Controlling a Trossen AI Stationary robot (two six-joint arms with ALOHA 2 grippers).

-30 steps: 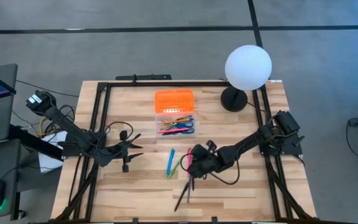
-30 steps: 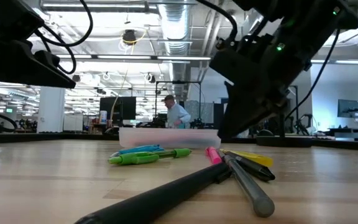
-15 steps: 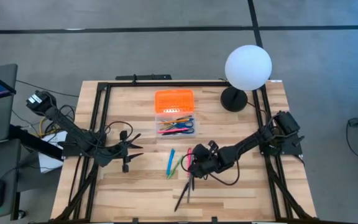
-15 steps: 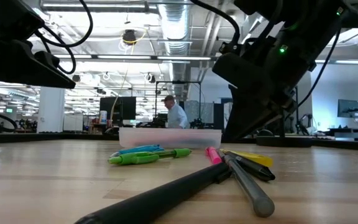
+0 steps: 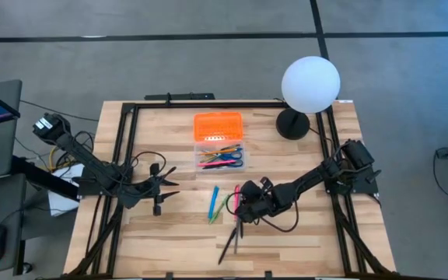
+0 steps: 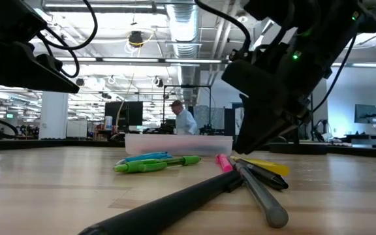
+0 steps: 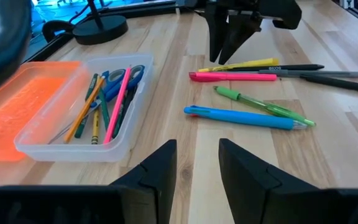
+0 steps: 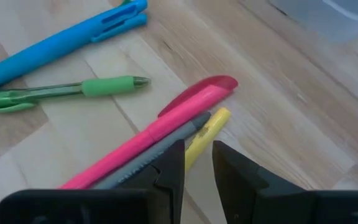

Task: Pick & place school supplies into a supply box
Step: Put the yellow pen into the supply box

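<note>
The right claw (image 5: pixel 239 211) reaches low over the table (image 5: pixel 325 233), tipped down at the pink marker (image 8: pixel 166 127), grey pen (image 8: pixel 160 149) and yellow marker (image 8: pixel 205 130), fingers slightly apart and gripping nothing. The left claw (image 5: pixel 169 180) hovers, fingers apart, near the box (image 5: pixel 218 152), which holds scissors (image 7: pixel 126 78) and pencils.

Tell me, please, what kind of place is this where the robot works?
It is probably a large open-plan lab or industrial workshop. The low view shows exposed ceiling pipes, rows of monitors on desks, and a person working far behind the wooden table.
</note>
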